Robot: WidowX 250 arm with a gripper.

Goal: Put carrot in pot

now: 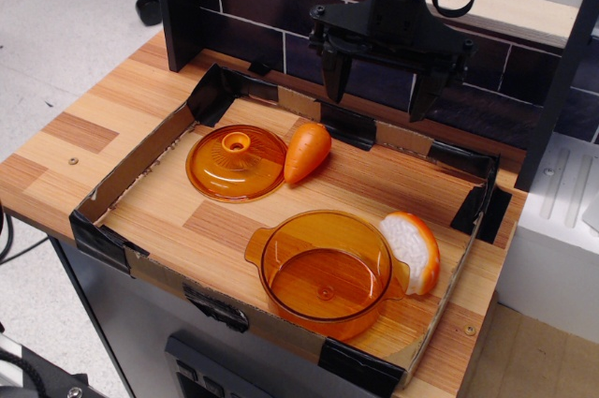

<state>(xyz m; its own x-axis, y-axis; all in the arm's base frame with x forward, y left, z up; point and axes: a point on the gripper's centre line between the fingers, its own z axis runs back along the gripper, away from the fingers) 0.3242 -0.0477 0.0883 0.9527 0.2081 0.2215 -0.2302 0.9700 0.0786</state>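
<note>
The carrot (307, 151) is a smooth orange cone lying on the wooden tray floor, tip towards the front, just right of the amber lid. The pot (323, 272), round, transparent amber with two side handles, stands empty at the front of the tray. My gripper (378, 91) hangs open and empty above the back of the tray, up and to the right of the carrot, its two black fingers (333, 75) spread wide apart.
A flat amber domed lid (235, 163) with a knob lies left of the carrot. An oval orange toy with a bumpy white face (412, 250) leans against the pot's right side. A low cardboard wall (140, 169) with black tape rings the tray. A dark brick backsplash (253, 5) stands behind.
</note>
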